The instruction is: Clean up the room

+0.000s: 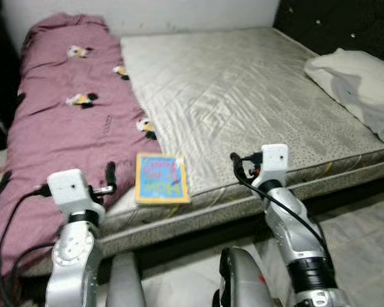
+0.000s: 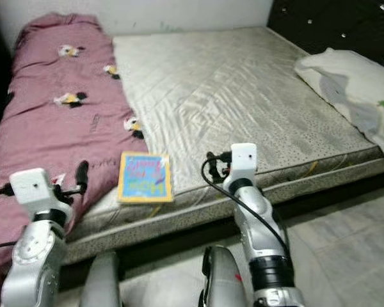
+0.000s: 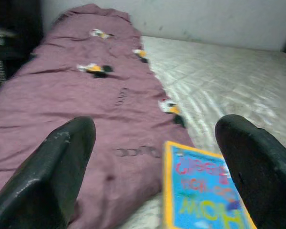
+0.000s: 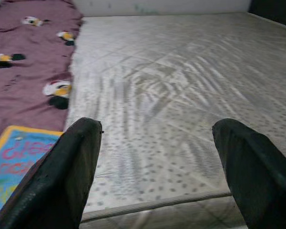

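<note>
Right now I see the book [image 1: 161, 178] at the mattress [image 1: 243, 96] edge, quilt [image 1: 64, 115] at its ten o'clock; left gripper [image 3: 157, 167] and right gripper [image 4: 157, 167] spread wide.

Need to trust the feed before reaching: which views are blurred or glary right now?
Left wrist view: soft; the book has smeared lettering. Right wrist view: sheen across the mattress, fingers fairly sharp. Eye views: blurred, even light, headboard dark.

Both silver arms raised forward, left claw [image 3: 155, 176] fingers spread wide, right claw [image 4: 157, 174] likewise
</note>
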Robot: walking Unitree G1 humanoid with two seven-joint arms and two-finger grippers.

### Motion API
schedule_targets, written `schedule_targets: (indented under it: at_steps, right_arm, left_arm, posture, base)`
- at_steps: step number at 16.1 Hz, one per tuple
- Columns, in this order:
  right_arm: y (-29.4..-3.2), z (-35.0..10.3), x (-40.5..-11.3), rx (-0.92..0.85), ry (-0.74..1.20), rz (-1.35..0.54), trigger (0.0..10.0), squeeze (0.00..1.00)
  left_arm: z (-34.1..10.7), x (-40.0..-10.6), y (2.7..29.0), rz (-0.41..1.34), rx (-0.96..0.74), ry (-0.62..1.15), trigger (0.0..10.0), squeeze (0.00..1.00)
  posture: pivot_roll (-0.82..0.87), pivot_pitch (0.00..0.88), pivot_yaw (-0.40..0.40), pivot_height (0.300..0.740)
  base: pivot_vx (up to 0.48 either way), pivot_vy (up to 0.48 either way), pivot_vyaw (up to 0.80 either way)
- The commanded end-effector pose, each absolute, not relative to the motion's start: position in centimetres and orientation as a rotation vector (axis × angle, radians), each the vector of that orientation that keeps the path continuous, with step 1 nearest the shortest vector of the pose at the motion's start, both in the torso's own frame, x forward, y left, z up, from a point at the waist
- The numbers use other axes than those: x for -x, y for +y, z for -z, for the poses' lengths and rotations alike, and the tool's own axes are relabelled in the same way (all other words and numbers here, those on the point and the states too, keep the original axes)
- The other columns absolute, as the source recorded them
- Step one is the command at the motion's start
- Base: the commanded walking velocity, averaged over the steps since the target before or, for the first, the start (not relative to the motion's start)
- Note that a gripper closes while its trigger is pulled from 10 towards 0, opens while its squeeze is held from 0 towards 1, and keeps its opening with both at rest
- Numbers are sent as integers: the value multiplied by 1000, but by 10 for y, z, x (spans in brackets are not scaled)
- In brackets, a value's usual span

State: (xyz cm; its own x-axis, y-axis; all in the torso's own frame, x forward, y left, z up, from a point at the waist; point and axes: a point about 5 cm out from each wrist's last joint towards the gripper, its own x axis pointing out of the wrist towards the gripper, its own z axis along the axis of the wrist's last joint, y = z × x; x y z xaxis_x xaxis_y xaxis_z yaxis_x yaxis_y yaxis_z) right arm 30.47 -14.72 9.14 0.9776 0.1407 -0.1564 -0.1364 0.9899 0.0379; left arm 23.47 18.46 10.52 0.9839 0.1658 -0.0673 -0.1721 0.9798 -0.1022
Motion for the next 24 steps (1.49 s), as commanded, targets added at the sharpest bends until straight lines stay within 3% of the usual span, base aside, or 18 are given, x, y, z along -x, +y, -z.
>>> schedule_targets:
  at_steps: [1, 10, 19, 24]
  right_arm:
    - [-145, -94, -306, -29, 158, -149, 10000, 0]
    - [-139, -95, -306, -26, 151, -200, 10000, 0]
    - [-139, -95, -307, -26, 150, -209, 10000, 0]
    - [-139, -96, -307, -26, 150, -205, 10000, 0]
  left_arm:
    - [-107, -234, 186, -167, 105, 49, 10000, 0]
    - [-104, -234, 186, -182, 110, 73, 10000, 0]
    - [-104, -236, 185, -180, 116, 75, 10000, 0]
    - [-109, -236, 182, -142, 128, 35, 10000, 0]
  posture:
    - [-19, 6, -44, 602]
    - [-13, 2, -49, 602]
    - [-18, 4, -47, 602]
    - [-20, 6, -47, 602]
  base:
    - [330, 0, 0]
    - [101, 0, 0]
    - [0, 447, 0]
    - [0, 0, 0]
